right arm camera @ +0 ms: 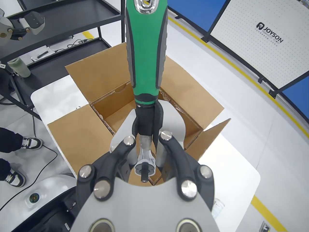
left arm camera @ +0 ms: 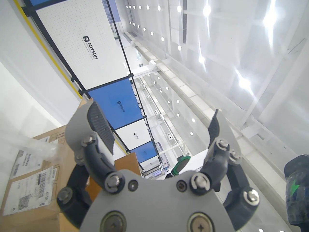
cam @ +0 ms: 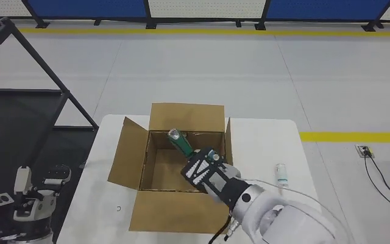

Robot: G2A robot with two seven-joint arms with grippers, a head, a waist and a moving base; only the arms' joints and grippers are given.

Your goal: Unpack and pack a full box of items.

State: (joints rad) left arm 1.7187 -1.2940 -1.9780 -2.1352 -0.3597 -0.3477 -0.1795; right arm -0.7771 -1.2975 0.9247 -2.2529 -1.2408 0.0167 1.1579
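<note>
The right gripper (right arm camera: 146, 124) is clamping the dark neck of the green-and-grey rubber-handled ratchet driver (right arm camera: 146, 49), whose long axis is pointing away toward eleven o'clock in the top view, hanging over the open brown cardboard box (right arm camera: 101, 73); the left gripper (left arm camera: 157, 124), jaws apart, is idling well apart at eight o'clock, so the right arm is nearer

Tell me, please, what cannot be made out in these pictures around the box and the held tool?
- Top view: the right claw, shut on the green-handled tool, and its arm cover part of the box floor; whether anything lies there is hidden.
- Top view: the small bottle on the table is too small to identify.
- Left wrist view: past the open left claw, a dark object is cut off by the picture's edge.
</note>
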